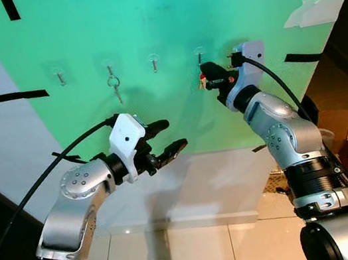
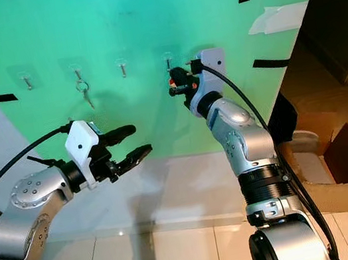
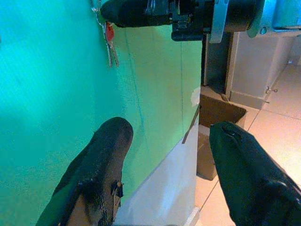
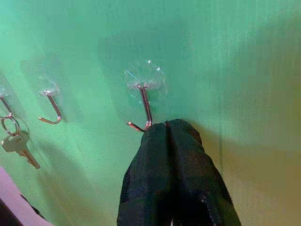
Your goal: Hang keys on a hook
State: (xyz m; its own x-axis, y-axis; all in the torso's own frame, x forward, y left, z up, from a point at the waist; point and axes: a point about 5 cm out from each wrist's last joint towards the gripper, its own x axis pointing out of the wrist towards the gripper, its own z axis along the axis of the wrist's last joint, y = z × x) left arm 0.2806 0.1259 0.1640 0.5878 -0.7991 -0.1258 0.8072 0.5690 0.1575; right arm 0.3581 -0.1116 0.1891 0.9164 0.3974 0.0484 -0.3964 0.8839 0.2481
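right gripper [image 1: 205,75]: being held pinched tight on the keys [image 3: 109,43], right at the hook [image 4: 142,106] on the green board [image 1: 160,11] | keys: hanging just under its fingertips | left gripper [image 1: 170,136]: being held wide open, below, apart

Green board [image 1: 163,31], four hooks [image 1: 154,62], hanging key [image 1: 115,86]

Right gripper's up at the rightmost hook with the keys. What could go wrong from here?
1. The right gripper, shut on the keys, sits just below the rightmost hook. The ring may miss the hook's upturned tip and the keys could fall on release.
2. That hook hangs from a clear stick-on pad; pushing against it might peel it off the green board.
3. The left gripper hovers open lower down, probably too far to catch anything.
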